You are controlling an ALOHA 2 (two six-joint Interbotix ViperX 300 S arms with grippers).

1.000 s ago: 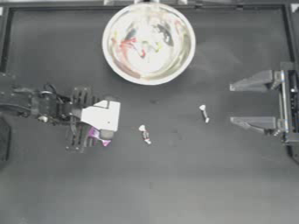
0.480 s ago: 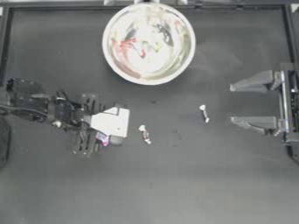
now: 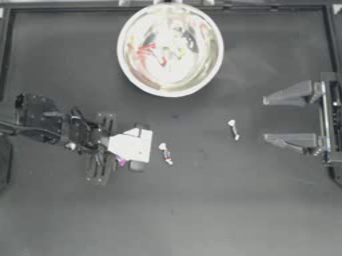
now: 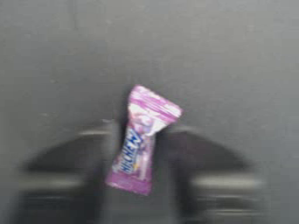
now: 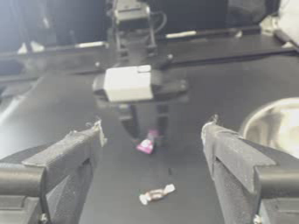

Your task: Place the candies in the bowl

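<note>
Pink-purple candy (image 4: 137, 143) now between left gripper's closing jaws

- The candy (image 4: 139, 142) was pink-purple with blue lettering.
- The bowl (image 3: 169, 48) was shiny white-cream.
- Two thin candies (image 3: 165, 153) (image 3: 233, 129) were white.
- The table (image 3: 200, 210) was dark grey.

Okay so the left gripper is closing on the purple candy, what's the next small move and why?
Probably finish closing the left gripper on the purple candy, then lift. The purple candy sits between its closing jaws, while two white candies lie on the table and the right gripper waits open at the right.
</note>
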